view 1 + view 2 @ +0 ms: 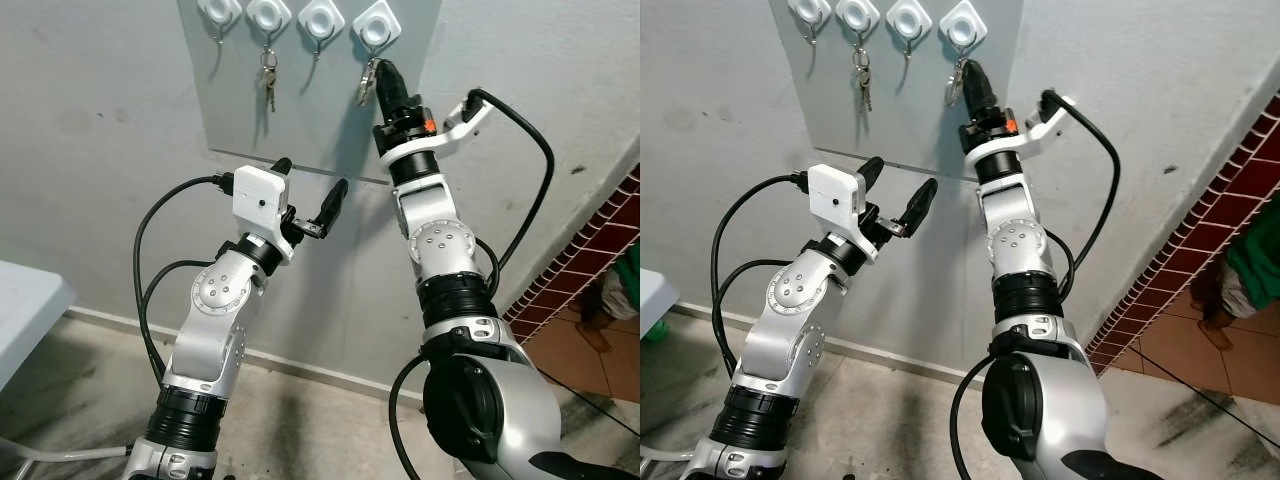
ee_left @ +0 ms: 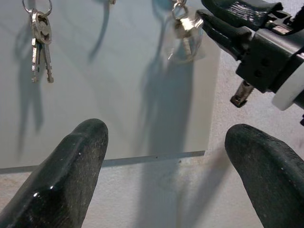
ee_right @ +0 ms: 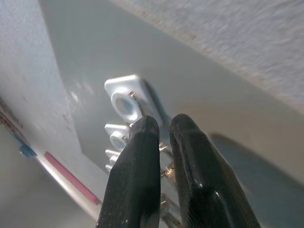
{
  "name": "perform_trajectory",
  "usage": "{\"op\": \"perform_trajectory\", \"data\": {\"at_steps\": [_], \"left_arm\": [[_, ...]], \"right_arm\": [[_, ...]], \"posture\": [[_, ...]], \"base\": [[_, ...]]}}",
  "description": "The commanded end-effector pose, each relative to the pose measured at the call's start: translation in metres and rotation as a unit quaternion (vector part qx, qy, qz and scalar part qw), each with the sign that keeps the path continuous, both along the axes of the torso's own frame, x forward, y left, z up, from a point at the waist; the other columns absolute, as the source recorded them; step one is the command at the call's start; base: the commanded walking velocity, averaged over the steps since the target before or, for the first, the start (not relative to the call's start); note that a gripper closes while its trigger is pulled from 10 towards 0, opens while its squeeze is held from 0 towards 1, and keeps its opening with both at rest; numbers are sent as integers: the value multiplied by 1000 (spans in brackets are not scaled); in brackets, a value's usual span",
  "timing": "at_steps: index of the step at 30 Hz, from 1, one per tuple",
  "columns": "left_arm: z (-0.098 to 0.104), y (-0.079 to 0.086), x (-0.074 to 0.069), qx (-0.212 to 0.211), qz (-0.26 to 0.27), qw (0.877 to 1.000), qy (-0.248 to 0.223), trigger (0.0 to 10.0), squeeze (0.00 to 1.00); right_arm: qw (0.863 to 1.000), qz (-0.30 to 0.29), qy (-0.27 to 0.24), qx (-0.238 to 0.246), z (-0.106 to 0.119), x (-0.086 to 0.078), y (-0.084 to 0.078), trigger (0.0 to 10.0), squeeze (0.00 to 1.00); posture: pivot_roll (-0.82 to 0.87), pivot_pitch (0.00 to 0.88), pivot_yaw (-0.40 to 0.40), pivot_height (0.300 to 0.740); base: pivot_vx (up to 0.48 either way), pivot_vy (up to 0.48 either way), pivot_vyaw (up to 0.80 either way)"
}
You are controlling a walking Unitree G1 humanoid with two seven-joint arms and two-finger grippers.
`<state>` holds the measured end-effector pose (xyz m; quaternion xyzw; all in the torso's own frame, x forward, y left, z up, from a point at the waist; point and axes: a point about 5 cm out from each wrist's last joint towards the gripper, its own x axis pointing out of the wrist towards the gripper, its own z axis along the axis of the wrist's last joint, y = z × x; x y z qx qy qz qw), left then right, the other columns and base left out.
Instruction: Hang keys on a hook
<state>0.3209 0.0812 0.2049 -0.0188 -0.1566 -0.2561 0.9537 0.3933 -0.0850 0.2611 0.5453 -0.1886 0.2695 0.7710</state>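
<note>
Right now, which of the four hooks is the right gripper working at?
The rightmost hook. Keys hang free just under it, beside the right gripper's fingers; the second hook already carries keys, the other two are bare.

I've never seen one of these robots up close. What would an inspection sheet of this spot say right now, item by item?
Surface: grey panel on a grey wall, with four white hooks along its top.
Job's things: keys at the rightmost hook, hanging free beside the right gripper's fingertips.
Clutter: another key bunch hangs from the second hook.
Grippers: right gripper raised at the rightmost hook, slightly open and empty; left gripper open, held below the panel.
Cables: black cables loop from both wrists.
Surroundings: red brick wall and a person's foot at right; white table edge at left.
</note>
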Motion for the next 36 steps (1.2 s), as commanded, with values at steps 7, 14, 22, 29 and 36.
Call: {"op": "perform_trajectory", "data": {"at_steps": [7, 14, 22, 29, 36], "left_arm": [[3, -1, 0, -3, 2, 1000, -5, 10000, 0], [1, -1, 0, 0, 8, 1000, -8, 10000, 0], [-22, 8, -1, -1, 50, 999, 18, 10000, 0], [-46, 18, -10, -3, 81, 996, 35, 10000, 0], [-75, 43, -14, -69, 121, 985, 107, 10000, 0]], "right_arm": [[1000, 7, 0, 6, 1, -3, 1, 10000, 1000], [1000, -13, -9, -7, -4, -7, -3, 10000, 0], [924, -151, -97, -337, -49, -32, -9, 10000, 0], [899, -169, -35, -402, -101, -57, -37, 10000, 0], [872, -234, 28, -429, -136, -88, -69, 10000, 0]], "posture": [[-25, 66, -28, 732], [-21, 64, -33, 732], [-20, 61, -31, 732], [-28, 61, -18, 732], [-47, 52, -3, 732]], "base": [[0, 0, 0], [0, 0, 0], [0, 0, 0], [0, 0, 0], [0, 0, 0]]}}
